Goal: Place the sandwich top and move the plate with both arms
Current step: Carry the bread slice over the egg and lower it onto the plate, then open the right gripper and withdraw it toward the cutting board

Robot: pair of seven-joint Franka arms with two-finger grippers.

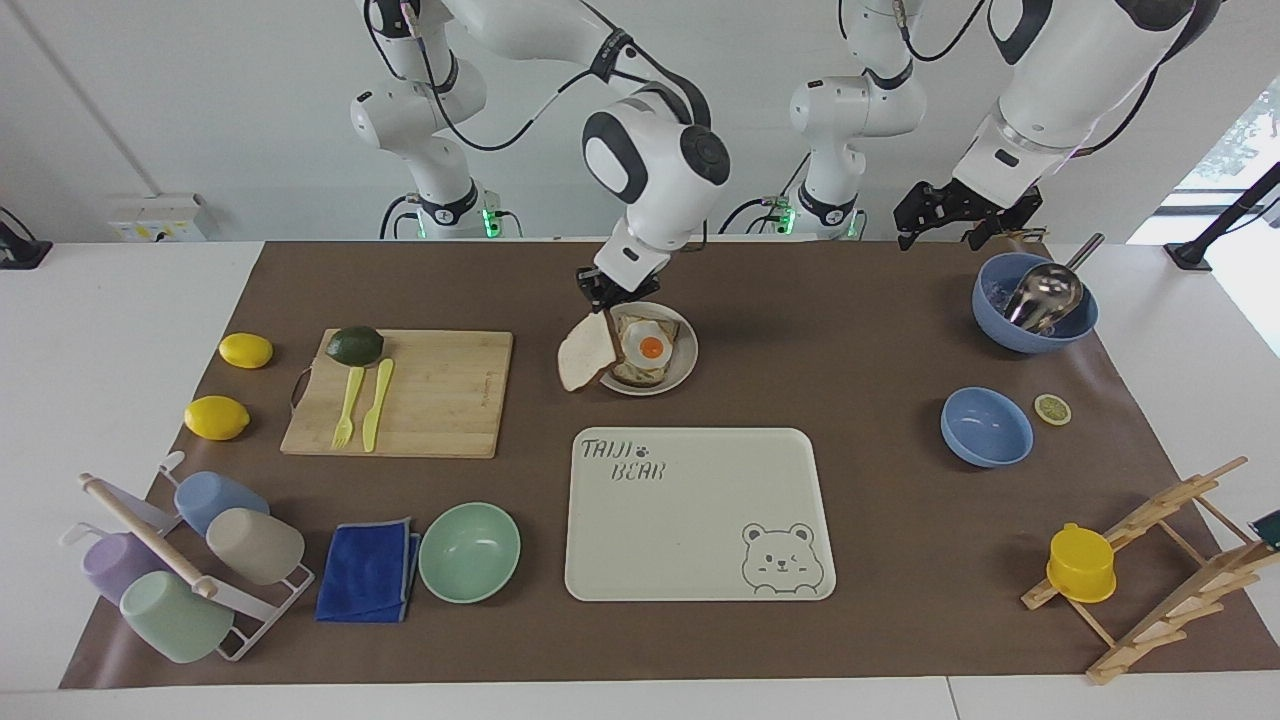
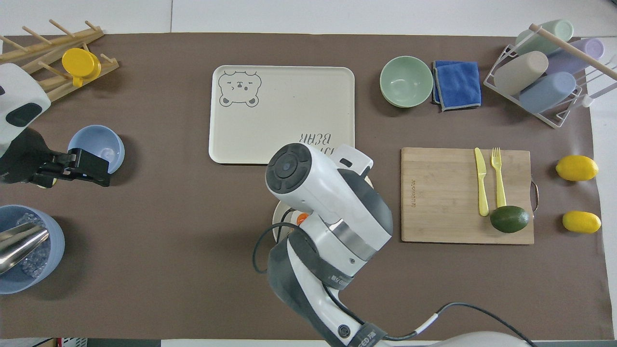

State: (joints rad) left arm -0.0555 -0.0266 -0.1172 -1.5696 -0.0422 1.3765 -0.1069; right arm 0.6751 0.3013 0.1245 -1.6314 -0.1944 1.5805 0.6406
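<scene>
Right hand [image 1: 603, 296] was clamped on the sandwich top [image 1: 586, 356], dangling it over the plate [image 1: 681, 372] mid-surface, ready to drop onto the egg; left hand [image 1: 955, 217] looked apart, waiting.
</scene>
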